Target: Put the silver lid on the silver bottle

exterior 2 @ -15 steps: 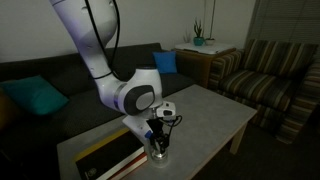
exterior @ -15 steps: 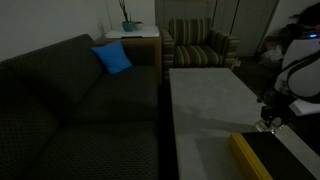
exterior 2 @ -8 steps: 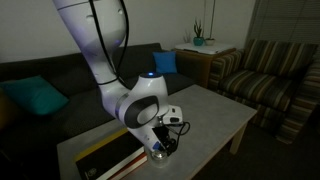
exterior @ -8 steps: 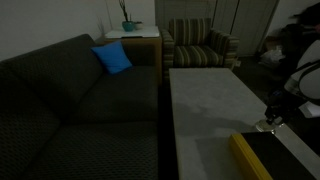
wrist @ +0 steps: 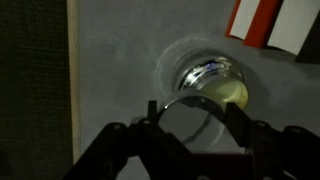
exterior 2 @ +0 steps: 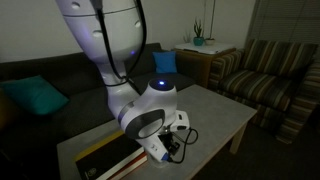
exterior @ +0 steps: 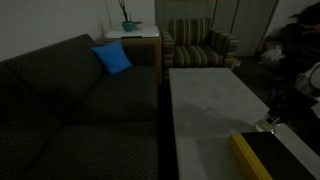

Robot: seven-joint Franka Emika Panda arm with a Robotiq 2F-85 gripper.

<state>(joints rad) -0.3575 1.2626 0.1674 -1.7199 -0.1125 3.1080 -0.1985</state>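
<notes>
Exterior views across table [exterior: 205, 100]; wrist close overhead

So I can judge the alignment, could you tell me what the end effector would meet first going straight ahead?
Probably the silver bottle, standing just ahead of the end effector and the silver lid it grips, though depth is unclear.

In an exterior view, your grey rectangular coffee table [exterior: 210, 95] stands right of the dark fabric sofa [exterior: 70, 90], with the striped upholstered armchair [exterior: 200, 45] behind it. The silver metal bottle [wrist: 210, 75] stands on that table, near a yellow-edged thick book [exterior: 248, 155]. Your gripper [wrist: 195, 118] hangs just over the bottle, with the round silver lid [wrist: 195, 99] apparently between its fingers.
</notes>
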